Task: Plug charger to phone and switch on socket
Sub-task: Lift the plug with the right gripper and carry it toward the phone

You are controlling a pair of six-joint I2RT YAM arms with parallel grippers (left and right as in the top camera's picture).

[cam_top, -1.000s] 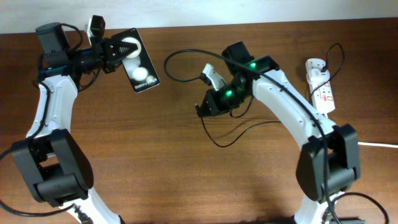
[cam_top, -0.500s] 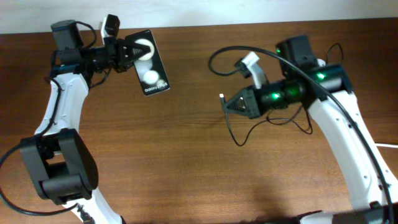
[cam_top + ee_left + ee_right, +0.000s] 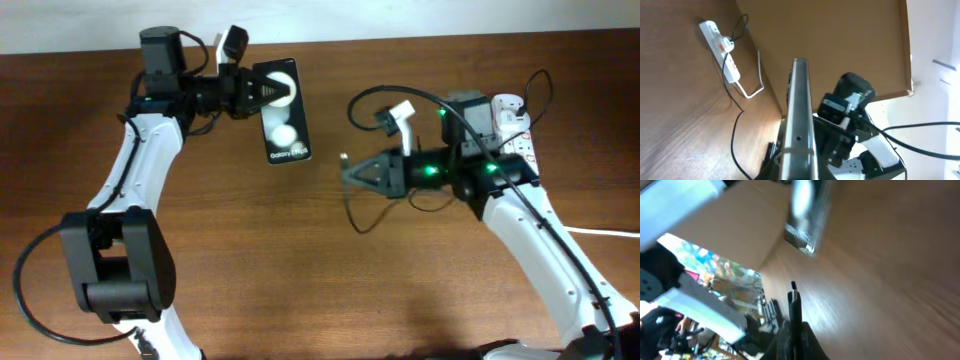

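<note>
Black and shiny, the phone [image 3: 282, 125] shows white dots and small letters. Its long side runs from 12 to 6 o'clock, letters at 6. The left gripper [image 3: 262, 91] squeezes its top end. At its 3 o'clock, the right gripper [image 3: 350, 172] seems to pinch the charger [image 3: 795, 305] tip, pointing to 12.

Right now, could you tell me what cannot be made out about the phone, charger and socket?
Phone port: right wrist view blurs it; overhead shows only the face.
Socket switch positions: too small in left wrist view, partly covered by the right arm overhead.
Charger tip's gap to the phone: no view settles it.
</note>
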